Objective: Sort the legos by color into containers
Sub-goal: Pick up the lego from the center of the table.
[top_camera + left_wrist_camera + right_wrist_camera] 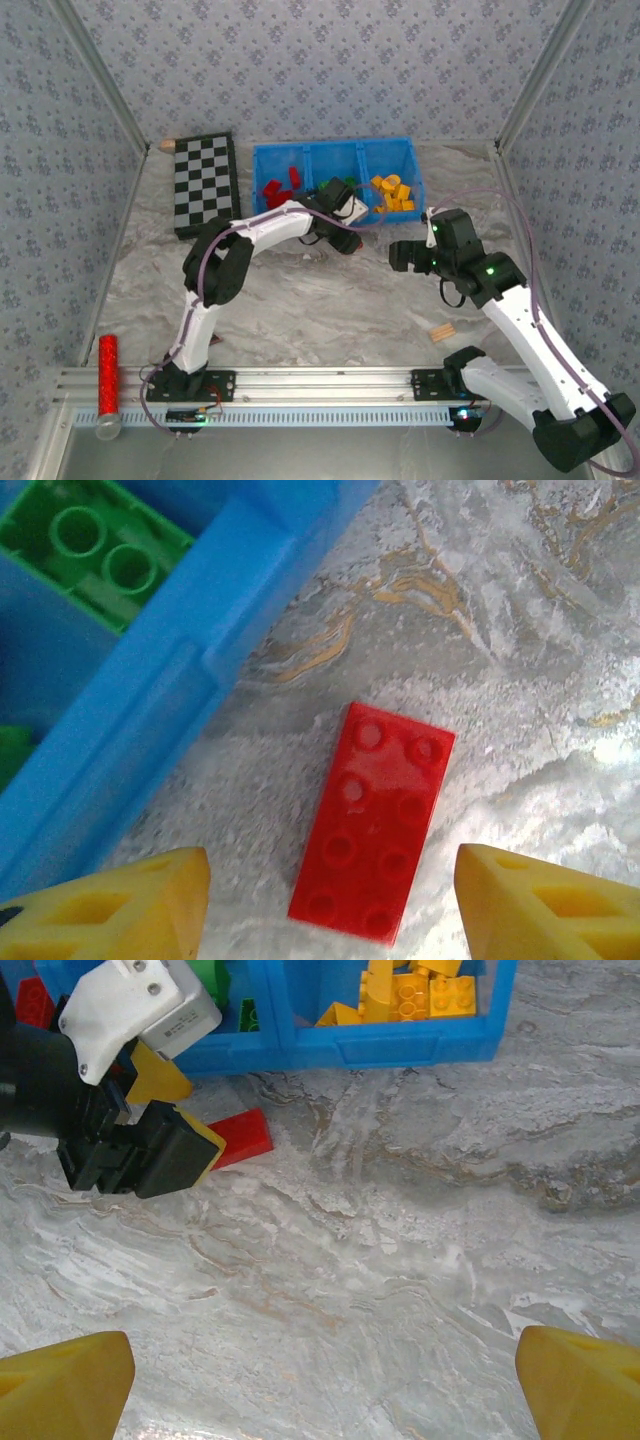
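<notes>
A flat red lego (380,820) lies on the marble table just outside the blue container tray (170,700). My left gripper (332,880) hangs over it, open, one yellow finger (130,905) on each side of the brick and neither touching it. The same red lego (240,1138) shows beside the left gripper (345,235) in the right wrist view. The tray (335,147) holds red legos (280,185) on the left, green legos (95,555) in the middle and yellow legos (410,995) on the right. My right gripper (325,1360) is open over bare table, empty, near the tray's right end (405,255).
A black-and-white checkerboard (205,185) lies left of the tray. A tan wooden block (442,331) sits near the right arm's base. A red cylinder (108,375) lies on the front rail at the left. Walls close the table on three sides.
</notes>
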`<state>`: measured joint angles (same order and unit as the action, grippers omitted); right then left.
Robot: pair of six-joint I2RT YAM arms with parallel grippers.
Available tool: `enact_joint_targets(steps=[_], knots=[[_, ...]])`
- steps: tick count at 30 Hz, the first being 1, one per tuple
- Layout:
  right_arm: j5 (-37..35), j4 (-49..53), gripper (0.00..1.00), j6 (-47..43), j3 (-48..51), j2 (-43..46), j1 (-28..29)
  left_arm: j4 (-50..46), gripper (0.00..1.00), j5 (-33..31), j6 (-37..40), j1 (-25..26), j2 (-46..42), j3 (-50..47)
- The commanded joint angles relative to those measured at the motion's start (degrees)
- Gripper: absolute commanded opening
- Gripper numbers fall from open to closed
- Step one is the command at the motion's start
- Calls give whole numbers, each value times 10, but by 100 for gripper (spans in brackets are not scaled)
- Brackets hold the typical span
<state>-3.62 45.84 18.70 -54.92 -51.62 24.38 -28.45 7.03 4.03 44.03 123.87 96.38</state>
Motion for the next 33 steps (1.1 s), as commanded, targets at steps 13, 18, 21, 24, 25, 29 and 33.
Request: enact_joint_targets(steps=[13, 18, 21, 24, 25, 29, 33], knots=[[29, 13, 100, -1, 29, 21, -43, -55, 64, -5, -24, 22, 91, 104], [33, 1, 100, -1, 35, 21, -50, -81, 55, -30, -46, 22, 89, 89], [33, -6, 100, -2, 36, 19, -54, -79, 48, -46, -60, 23, 75, 55], [32, -12, 100, -3, 36, 16, -55, -81, 41, -59, -83, 25, 60, 20], [32, -13, 100, -3, 36, 17, -55, -80, 39, -65, -90, 25, 55, 7], [33, -19, 100, -3, 34, 17, -56, -72, 32, -76, -123, 27, 19, -50], [32, -24, 100, -2, 35, 16, -58, -83, 28, -94, -143, 27, -29, -81]])
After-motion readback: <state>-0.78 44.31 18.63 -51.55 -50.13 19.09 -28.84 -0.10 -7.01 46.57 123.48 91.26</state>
